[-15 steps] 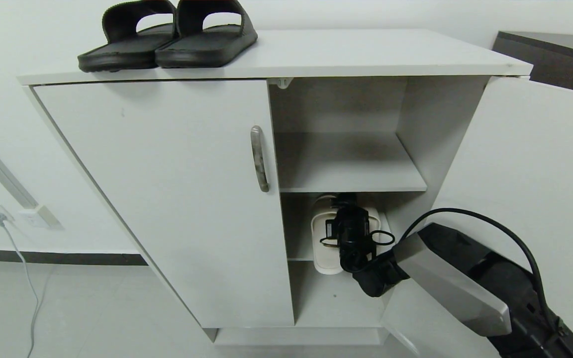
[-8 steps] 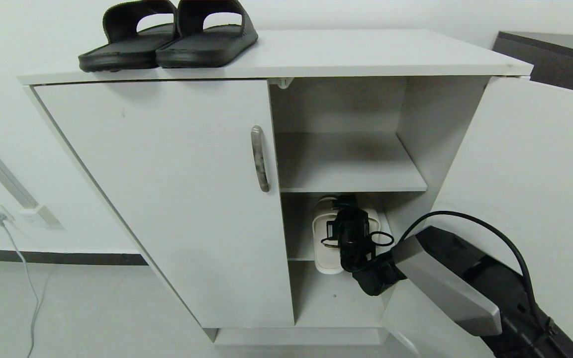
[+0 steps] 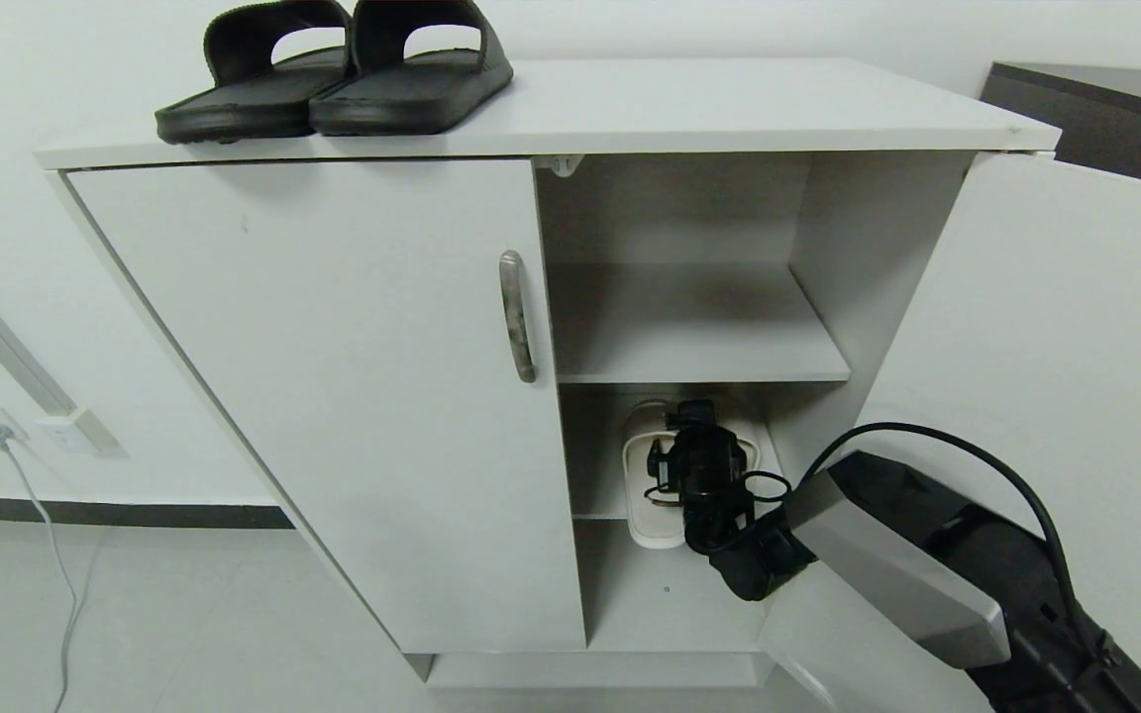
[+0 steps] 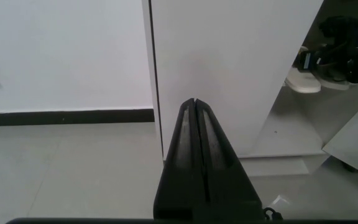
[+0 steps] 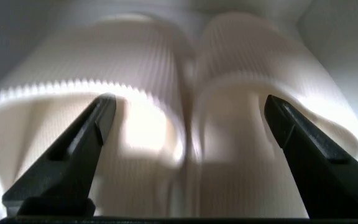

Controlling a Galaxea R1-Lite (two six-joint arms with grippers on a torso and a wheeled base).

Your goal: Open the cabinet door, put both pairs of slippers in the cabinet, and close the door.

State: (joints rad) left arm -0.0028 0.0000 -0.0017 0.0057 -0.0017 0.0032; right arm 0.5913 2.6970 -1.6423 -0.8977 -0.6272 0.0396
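Inside the open right half of the cabinet (image 3: 887,257), on the middle shelf (image 3: 595,495), the change was slight. Over the last second the right gripper (image 5: 188,106) had eased back a little toward the shelf's front edge. The white slippers (image 3: 642,500) stayed where they lay, their near ends poking just past that edge. The gripper stood released, its fingers spread wide on either outer side of the pair and holding nothing. I judged the first pair delivered and the arm backing out. The black slippers (image 3: 333,79) sat at the front-left corner of the cabinet top, so the second pair and the door closing were left to do.

The cabinet was built of flat, square-edged boards with a matte white, laminate-like face. Its right door (image 3: 1076,347) hung wide open, and the left door (image 3: 333,396) was shut. The black slippers were open-toed slides, matte and probably of rubbery foam, each with one broad strap and a ribbed sole rim. The white pair had the same shape, with finely ribbed straps, and lay side by side, touching. Low beside the shut door, the left gripper (image 4: 194,106) was clenched, its smooth black fingers pressed together on nothing. A slim, slightly bowed metal handle (image 3: 518,317) ran near the shut door's inner edge.
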